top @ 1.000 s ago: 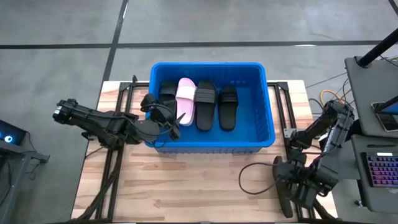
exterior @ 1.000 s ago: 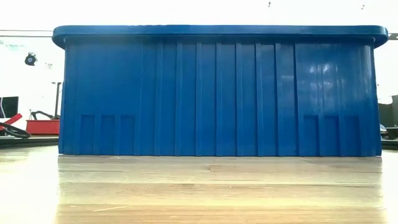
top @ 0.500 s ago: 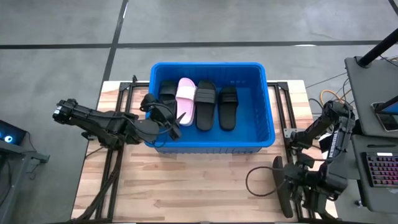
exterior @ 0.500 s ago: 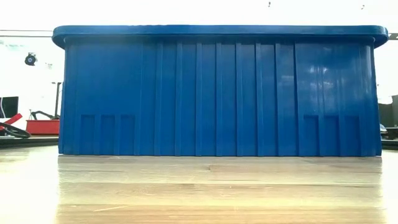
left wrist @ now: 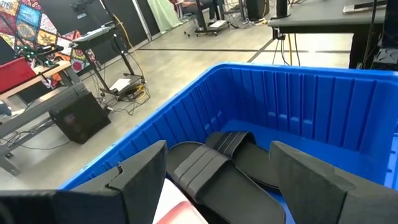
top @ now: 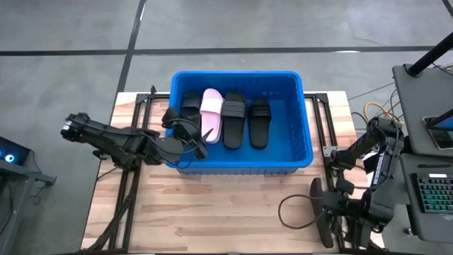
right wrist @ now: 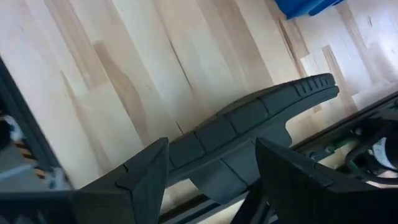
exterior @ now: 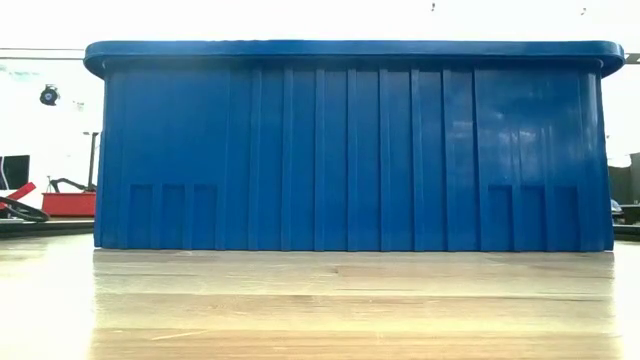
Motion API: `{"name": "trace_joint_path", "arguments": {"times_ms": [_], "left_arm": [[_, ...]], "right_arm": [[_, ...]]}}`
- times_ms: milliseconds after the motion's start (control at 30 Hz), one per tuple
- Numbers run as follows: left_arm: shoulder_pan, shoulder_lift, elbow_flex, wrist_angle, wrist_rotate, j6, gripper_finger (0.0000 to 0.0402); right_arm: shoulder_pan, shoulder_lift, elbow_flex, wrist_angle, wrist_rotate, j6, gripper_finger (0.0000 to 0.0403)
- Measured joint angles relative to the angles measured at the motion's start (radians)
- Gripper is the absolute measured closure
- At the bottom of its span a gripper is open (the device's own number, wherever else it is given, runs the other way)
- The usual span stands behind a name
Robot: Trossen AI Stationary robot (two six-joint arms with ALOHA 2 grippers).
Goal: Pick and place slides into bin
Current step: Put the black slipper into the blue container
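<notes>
Black slide on table; right tool [top: 333,216] near edge.

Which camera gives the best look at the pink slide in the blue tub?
The high view: it shows the whole pink slide lying among black slides in the bin. The left wrist view catches only a pale corner; the low view shows just the bin's outer wall; the right wrist view shows none of it.

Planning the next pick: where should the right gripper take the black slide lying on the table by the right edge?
Grip the black slide across its narrow width near the middle, from straight above: it stands long on its side edge. The right gripper, fingers open, hovers beside it.
</notes>
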Motion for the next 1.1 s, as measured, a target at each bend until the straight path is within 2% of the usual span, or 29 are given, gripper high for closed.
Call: {"name": "trace_joint_path", "arguments": {"times_ms": [233, 500, 667, 900, 1100], "left_arm": [[0.000, 0.025, 0.000, 0.000, 0.001, 0.000, 0.0135], [0.000, 0.034, 0.000, 0.000, 0.001, 0.001, 0.0135], [0.000, 0.034, 0.000, 0.010, 0.001, 0.001, 0.0135], [0.000, 0.034, 0.000, 0.022, 0.000, 0.001, 0.0135], [0.003, 0.034, 0.000, 0.022, 0.001, 0.001, 0.0135]], "right_arm": [[0.063, 0.106, -0.007, -0.009, -0.022, -0.027, 0.0172], [0.135, 0.199, 0.002, -0.042, -0.165, -0.020, 0.0172], [0.151, 0.227, 0.004, -0.094, -0.156, 0.011, 0.0172], [0.152, 0.245, -0.024, -0.082, -0.136, -0.034, 0.0172], [0.150, 0.240, -0.069, -0.077, -0.136, 0.026, 0.0173]]}}
